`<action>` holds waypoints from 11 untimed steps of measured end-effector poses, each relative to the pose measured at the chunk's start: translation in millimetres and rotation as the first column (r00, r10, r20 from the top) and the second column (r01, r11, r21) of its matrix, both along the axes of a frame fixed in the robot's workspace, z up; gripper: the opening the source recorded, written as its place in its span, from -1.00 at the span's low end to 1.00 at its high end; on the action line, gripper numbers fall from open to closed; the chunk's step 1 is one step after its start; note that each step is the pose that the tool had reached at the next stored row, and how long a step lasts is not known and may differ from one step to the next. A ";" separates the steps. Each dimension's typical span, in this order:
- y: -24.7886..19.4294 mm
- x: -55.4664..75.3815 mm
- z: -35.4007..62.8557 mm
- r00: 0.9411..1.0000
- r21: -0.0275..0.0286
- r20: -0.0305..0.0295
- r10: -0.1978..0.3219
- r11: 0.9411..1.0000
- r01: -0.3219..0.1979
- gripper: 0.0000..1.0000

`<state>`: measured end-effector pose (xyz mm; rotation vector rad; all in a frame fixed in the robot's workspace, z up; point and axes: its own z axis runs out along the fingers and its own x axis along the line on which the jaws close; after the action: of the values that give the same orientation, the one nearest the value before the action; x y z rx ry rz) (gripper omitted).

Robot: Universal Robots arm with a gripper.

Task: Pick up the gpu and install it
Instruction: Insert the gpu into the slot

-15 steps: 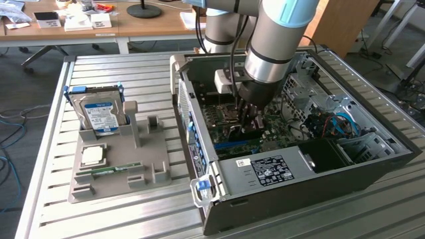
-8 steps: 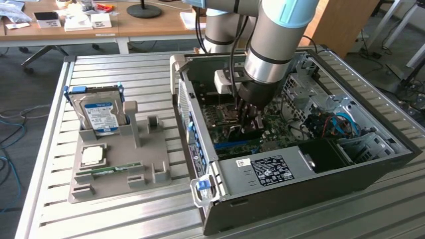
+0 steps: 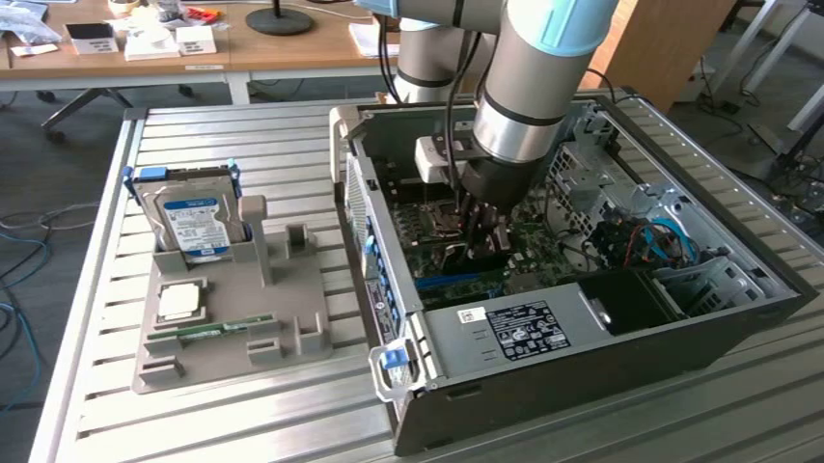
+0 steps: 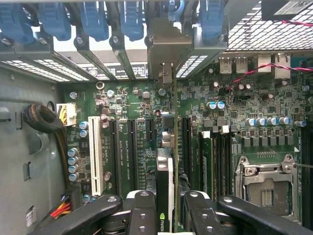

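Inside the open computer case [image 3: 721, 318], lying on its side on the slatted metal table [image 3: 258, 415], the robot arm [image 3: 541, 87] reaches straight down toward the green motherboard [image 4: 122, 122]. From where I stand, the gripper [image 3: 483, 241] is deep in the case, and the wrist view shows its black fingers [image 4: 142, 210] pinching the gpu [image 4: 166, 196] edge-on between them, 1 finger on each face of the card. The card stands upright on its thin edge, with a small green logo visible near the clamp. Its far end runs up toward the silver bracket [image 4: 168, 46] at the rear wall of the case, beneath a row of blue slot clips [image 4: 93, 19]. The card's lower edge lies along 1 of the long black expansion slots [image 4: 131, 147], a few slots away from a white slot [image 4: 95, 156]; whether it is fully seated I cannot tell.

On the motherboard, an empty processor socket [image 4: 266, 188] sits off to one side of the card. Outside the case, toward the exterior view's left, a grey parts holder [image 3: 232, 328] rests on the table, carrying a hard drive [image 3: 193, 222] with a blue and white label standing upright, a square processor chip [image 3: 178, 301] lying flat, and a narrow green memory stick [image 3: 212, 331].
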<state>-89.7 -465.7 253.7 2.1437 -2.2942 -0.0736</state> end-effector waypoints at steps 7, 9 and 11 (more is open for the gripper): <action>0.0 -1.5 -0.9 1.000 0.000 0.000 0.000 1.000 0.000 -0.47; 0.0 -2.1 -1.3 1.000 0.000 0.000 0.000 1.000 0.000 -0.47; 0.0 -2.2 -2.4 1.000 0.000 0.000 0.000 1.000 0.000 -0.47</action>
<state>-91.9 -465.7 251.2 2.1439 -2.2938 -0.0736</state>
